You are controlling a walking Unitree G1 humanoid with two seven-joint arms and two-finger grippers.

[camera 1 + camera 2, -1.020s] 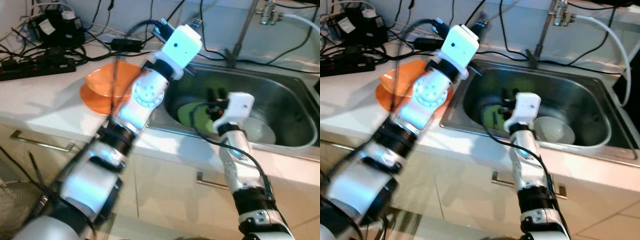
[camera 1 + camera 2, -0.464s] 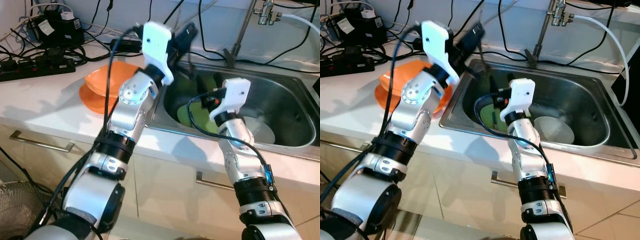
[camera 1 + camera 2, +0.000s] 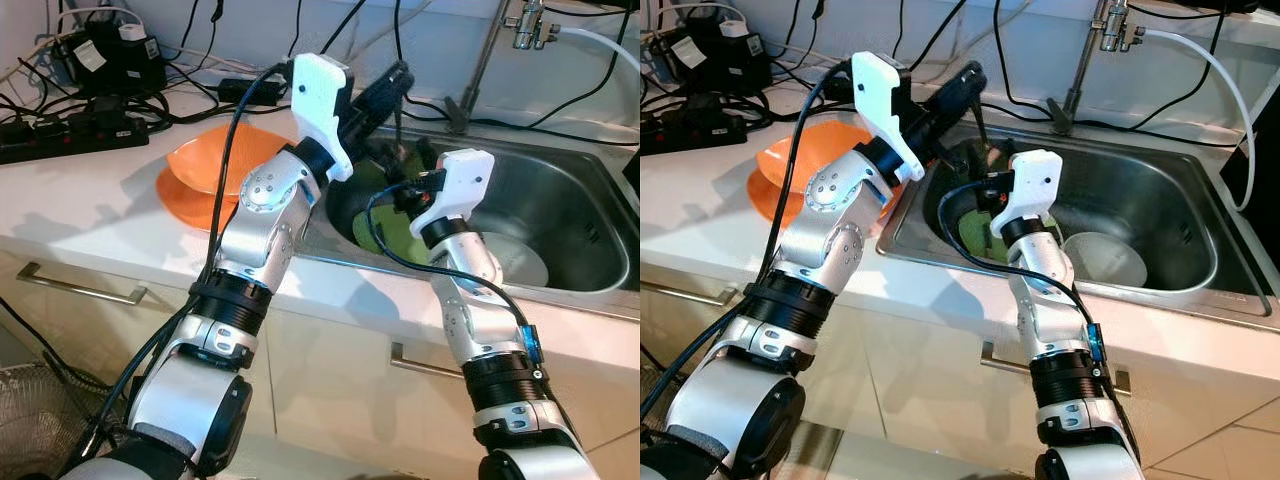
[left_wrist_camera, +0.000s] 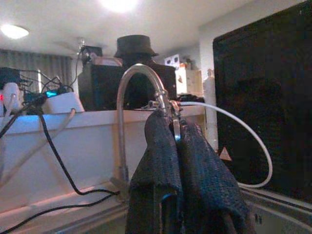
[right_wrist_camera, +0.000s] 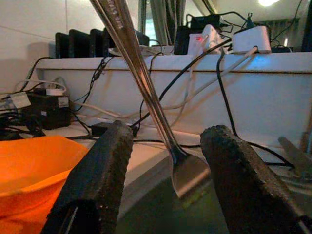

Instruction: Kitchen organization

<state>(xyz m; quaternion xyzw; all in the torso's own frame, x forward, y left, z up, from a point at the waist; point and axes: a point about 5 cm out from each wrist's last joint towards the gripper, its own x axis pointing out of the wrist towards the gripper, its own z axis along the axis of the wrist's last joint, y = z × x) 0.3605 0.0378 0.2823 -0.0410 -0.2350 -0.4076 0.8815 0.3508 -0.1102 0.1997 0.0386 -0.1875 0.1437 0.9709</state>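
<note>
A slim, polished steel spatula [image 5: 146, 97] hung over the sink's [image 3: 560, 180] left end, clenched by the left gripper [image 3: 392, 82], its flat blade between the right gripper's [image 5: 168, 165] spread, pebbled black fingers. A green plate [image 3: 400, 232] lay below; glossy orange bowls [image 3: 205, 165] sat stacked on the worktop.

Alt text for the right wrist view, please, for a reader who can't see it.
The right gripper has its two black fingers spread apart, and a metal utensil hangs slanting in the gap between them, its flat end low. An orange bowl sits to one side, with cables along the white wall behind.
</note>
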